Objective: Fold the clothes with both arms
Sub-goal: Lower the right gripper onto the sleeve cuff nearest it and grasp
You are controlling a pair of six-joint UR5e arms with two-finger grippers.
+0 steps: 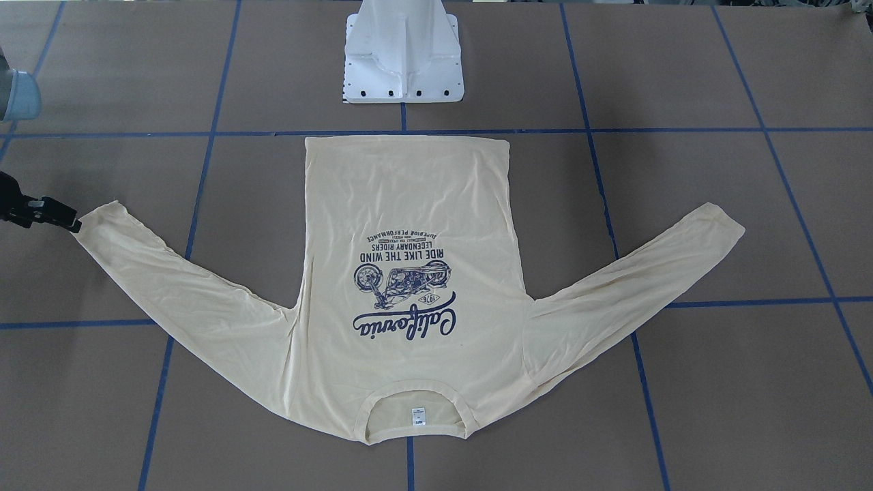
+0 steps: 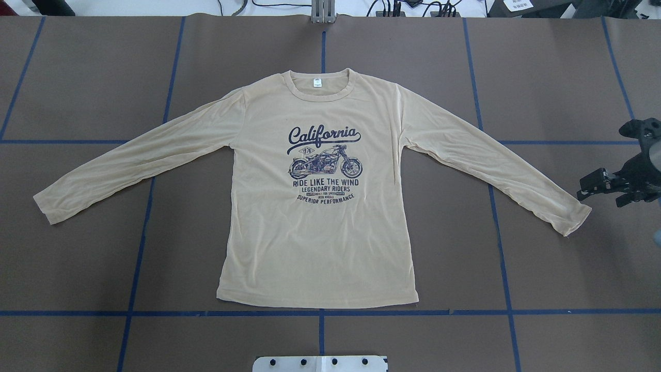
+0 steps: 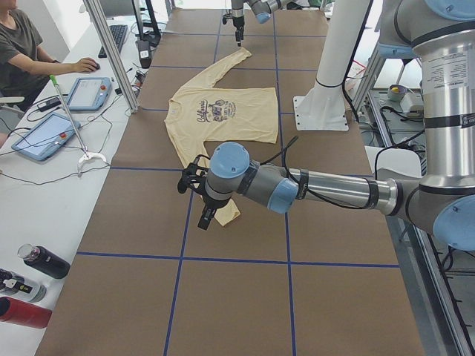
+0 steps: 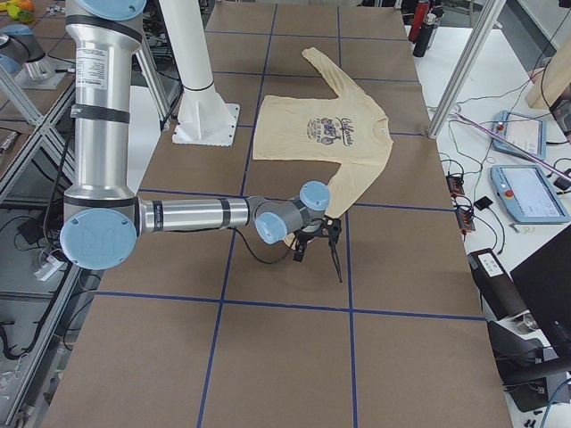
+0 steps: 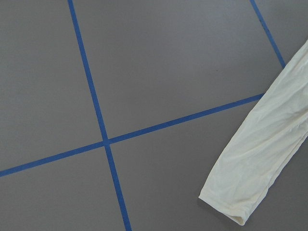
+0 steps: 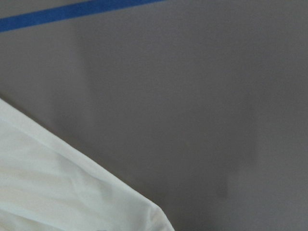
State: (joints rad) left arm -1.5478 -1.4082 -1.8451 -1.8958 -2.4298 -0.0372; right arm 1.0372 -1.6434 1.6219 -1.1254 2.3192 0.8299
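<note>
**Shirt** [image 2: 320, 232]: pale cream-yellow with long sleeves. It lies flat and print-up in the middle of the overhead view. The collar [image 2: 321, 88] points to the top of the frame, and the hem runs just above the blue tape line near the bottom. A navy print [image 2: 324, 165] is on the chest and a small white label [image 2: 317, 82] sits inside the collar. The sleeves [image 2: 139, 160] are spread wide, slanting down toward the frame's left and right edges. No part is folded.

**Table** [image 2: 103, 77]: brown cover marked into squares by blue tape [image 2: 320, 312].

**Right gripper** [image 2: 604, 190]: at the right edge of the overhead view, just beside the cuff [image 2: 573, 219] on that side. Its fingers stand apart with nothing between them. Its wrist view shows sleeve cloth in the lower left corner and bare table elsewhere.

**Left gripper** [image 3: 206, 215]: seen only in the left side view, at mid-frame, over the near cuff. It is open, and not touching the cloth. Its wrist view shows that other cuff [image 5: 231, 211] at lower right, flat on the table beside a tape crossing.

**Base** [image 1: 402, 61]: white pedestal at top centre of the front-facing view, just beyond the hem.

**Operator** [image 3: 22, 44]: seated at the upper left of the left side view.

**Bottles** [image 3: 41, 263]: at the lower left of the same view.
</note>
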